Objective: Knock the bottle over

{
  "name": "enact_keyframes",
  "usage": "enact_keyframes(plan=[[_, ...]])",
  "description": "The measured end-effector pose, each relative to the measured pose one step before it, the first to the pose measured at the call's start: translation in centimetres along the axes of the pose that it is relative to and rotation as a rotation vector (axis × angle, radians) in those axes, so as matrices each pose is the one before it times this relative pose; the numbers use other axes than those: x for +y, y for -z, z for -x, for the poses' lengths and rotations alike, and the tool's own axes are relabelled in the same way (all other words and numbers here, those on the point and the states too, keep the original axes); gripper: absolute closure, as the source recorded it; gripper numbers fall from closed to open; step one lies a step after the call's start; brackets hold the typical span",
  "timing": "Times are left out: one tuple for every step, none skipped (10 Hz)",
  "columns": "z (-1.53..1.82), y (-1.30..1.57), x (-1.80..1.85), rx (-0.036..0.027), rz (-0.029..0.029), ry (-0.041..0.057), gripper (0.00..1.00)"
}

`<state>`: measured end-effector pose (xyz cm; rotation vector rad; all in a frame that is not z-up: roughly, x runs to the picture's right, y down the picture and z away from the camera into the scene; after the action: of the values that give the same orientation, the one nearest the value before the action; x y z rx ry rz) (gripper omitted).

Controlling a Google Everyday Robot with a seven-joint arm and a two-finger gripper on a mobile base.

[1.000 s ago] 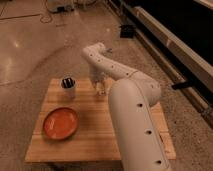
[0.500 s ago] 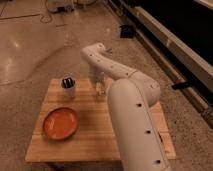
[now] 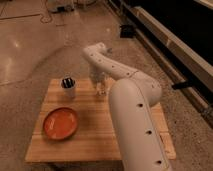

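Comparing against the two earlier glimpses, shows next to no change: same bend of the arm, same low station of the gripper (image 3: pixel 96 79) over the far-middle part of the tabletop (image 3: pixel 100 142), still no bottle to be made out. Means, by judgement, no tip yet and the task not done; reads as a pause or a very slow approach well above the tabletop. Shows no bottle that can be made out just below the gripper; whether the gripper is touching it or clear of it: cannot tell. Whether the bottle stands upright: cannot tell. State of the jaws, released or clenched: cannot tell. Calls, probably, for a sideways sweep against the upper half, perhaps toward the bare wood on the right, away from the cup (image 3: pixel 68 88) of dark items at the left and the orange plate (image 3: pixel 60 123) toward the front-left. Risks sliding rather than toppling if struck low, or rolling off the table once down.
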<state>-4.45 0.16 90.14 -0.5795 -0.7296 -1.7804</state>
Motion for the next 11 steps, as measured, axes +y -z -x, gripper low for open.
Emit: enact_keyframes(plan=[[0.266,0.103,0.111,-0.00004,0.00058,0.00098,0.54],[0.183,0.020,0.413,0.00131,-0.00015,-0.00408,0.47],[-0.155,0.096,0.166,0.00490,0.00166,-0.00322,0.43],[-0.454,0.508,-0.064,0.01563,-0.00171,-0.00329,0.44],[-0.355,0.623,0.208,0.01465,-0.00179,-0.00100,0.50],[-0.301,0.461,0.795,0.01349,0.00536,-0.00396,0.59],[-0.708,0.742,0.935,0.02021,0.00571,-0.00407,0.70],[-0.959,0.447,0.615,0.01320,0.00607,0.00152,0.82],[-0.606,0.266,0.241,0.00845,0.00340,0.00162,0.91],[-0.835,0.269,1.071,0.01158,0.01155,-0.00486,0.99],[-0.872,0.124,0.565,0.01026,0.01309,0.00103,1.00]])
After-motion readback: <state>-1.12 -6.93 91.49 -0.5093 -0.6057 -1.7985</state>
